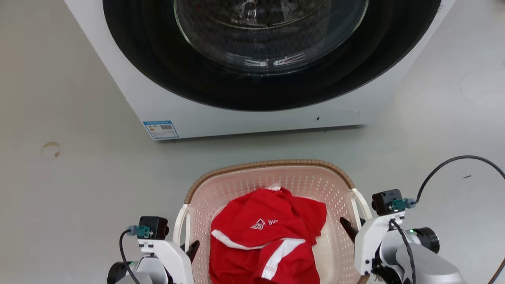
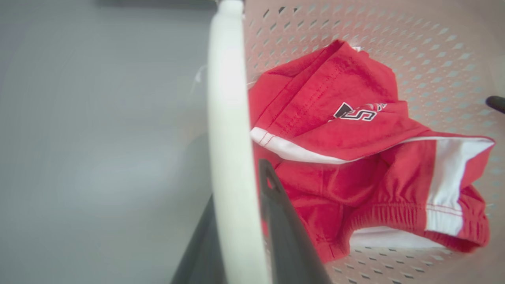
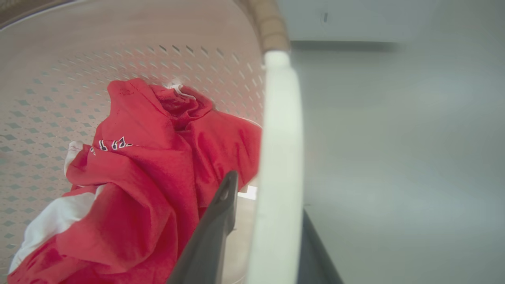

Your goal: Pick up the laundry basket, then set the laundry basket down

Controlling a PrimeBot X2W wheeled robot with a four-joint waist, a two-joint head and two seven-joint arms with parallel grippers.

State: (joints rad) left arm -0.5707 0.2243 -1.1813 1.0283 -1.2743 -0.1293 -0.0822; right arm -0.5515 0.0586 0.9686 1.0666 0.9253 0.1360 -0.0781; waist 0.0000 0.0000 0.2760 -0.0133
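Note:
The laundry basket [image 1: 244, 185] is pale pink and perforated, with a brown woven rim, and sits low in the head view between my two arms. A red garment [image 1: 268, 232] with white stripes lies inside it. My left gripper [image 1: 188, 249] is shut on the basket's white left handle [image 2: 229, 98], one dark finger on each side of the bar. My right gripper [image 1: 355, 228] is shut the same way on the white right handle [image 3: 282, 118]. In the left wrist view my left gripper [image 2: 236, 185] straddles the bar beside the garment [image 2: 335, 118]. The right wrist view mirrors this with my right gripper [image 3: 272, 197] and the garment [image 3: 150, 157].
A white front-loading washing machine [image 1: 244, 114] with a dark round door stands just beyond the basket. Grey floor spreads to both sides, with a brown stain [image 1: 50, 150] at the left. A black cable [image 1: 453, 161] loops above my right wrist.

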